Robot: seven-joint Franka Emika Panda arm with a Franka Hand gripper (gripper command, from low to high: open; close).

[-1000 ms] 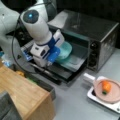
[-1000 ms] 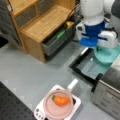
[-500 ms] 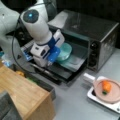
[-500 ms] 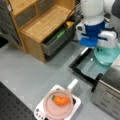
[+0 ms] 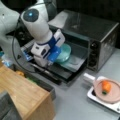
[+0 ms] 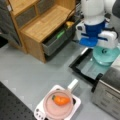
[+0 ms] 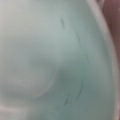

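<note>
Pale green plate (image 5: 63, 53) directly under gripper (image 5: 51, 59), over open oven door (image 5: 72, 65). Round, lying roughly flat, no long axis. Grip state: cannot tell.

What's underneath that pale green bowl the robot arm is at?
The green bowl sits over the toaster oven's open door. The gripper covers its near edge, so the contact underneath is hidden.

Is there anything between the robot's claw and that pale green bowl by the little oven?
Nothing visible. In both front views the gripper sits right at the green bowl, which is over the open oven door. The bowl fills the wrist view.
</note>
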